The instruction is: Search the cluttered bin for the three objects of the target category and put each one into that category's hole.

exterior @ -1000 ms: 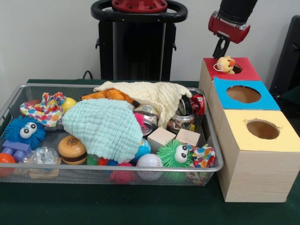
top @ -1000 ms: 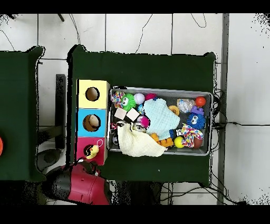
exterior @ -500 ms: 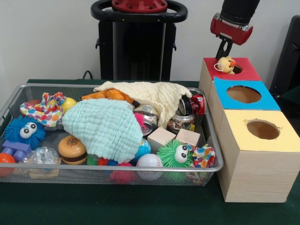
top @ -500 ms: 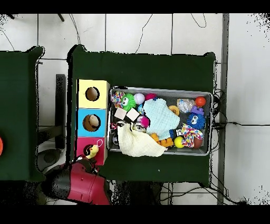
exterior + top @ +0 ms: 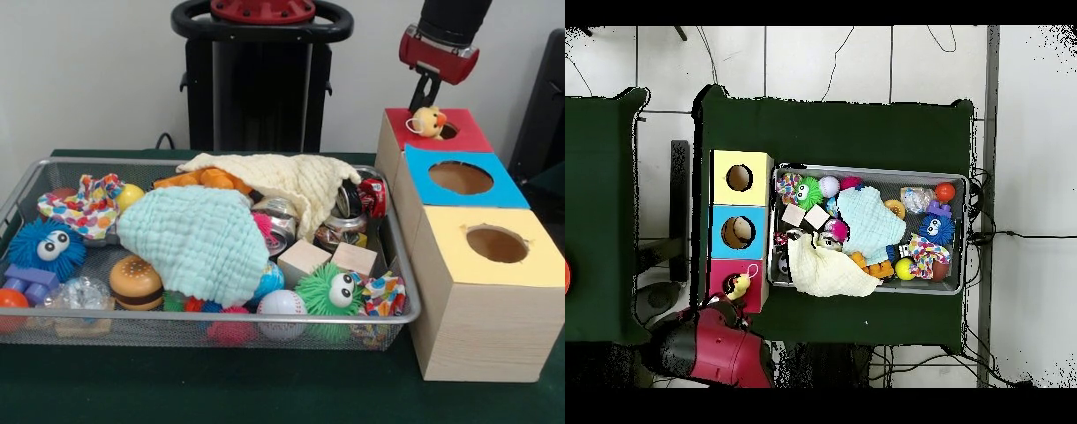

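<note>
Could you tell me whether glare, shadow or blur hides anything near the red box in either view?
Front view: even light, no glare; the duck toy sits sharp on the red box, the hand just above it. Overhead view: the hand's tip merges with dark shadow beside the duck toy.

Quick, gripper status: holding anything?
Gripper: above the duck on the red box; cannot tell if open or shut.

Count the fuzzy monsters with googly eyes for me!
2. A blue fuzzy monster sits at the bin's left end, and a green fuzzy monster sits by the front edge near the boxes. The cloths may hide more.
</note>
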